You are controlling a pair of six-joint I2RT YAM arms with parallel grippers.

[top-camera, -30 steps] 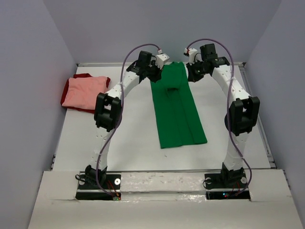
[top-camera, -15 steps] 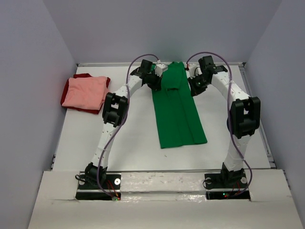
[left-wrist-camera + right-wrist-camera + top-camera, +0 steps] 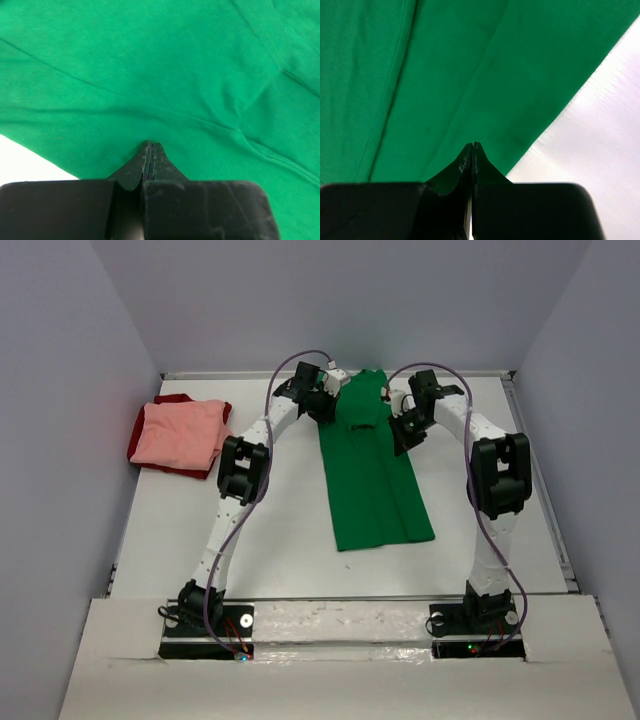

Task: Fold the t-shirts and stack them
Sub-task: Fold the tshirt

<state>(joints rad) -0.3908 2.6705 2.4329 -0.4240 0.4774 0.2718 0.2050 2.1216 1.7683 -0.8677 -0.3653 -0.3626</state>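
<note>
Since the earlier frames, both arms have drawn their wrists down and toward the near side, and the far end of the green t-shirt (image 3: 375, 490) has bunched into a narrower, raised peak between them.

The green t-shirt lies at the centre of the table (image 3: 270, 530) as a long strip folded lengthwise, running from the far edge toward the arm bases. Its near end lies flat.

The left gripper (image 3: 151, 145) has its fingers pressed together on the left edge of the shirt's far end, and creases in the cloth converge to one side of the fingertips. The right gripper (image 3: 472, 145) is likewise clamped together on the right edge of the far end, with bare table showing just beside it.

At the far left of the table, well apart from the green shirt, the pink t-shirt (image 3: 178, 432) rests folded on top of the dark red t-shirt (image 3: 135, 452), which shows around the stack's edges.
</note>
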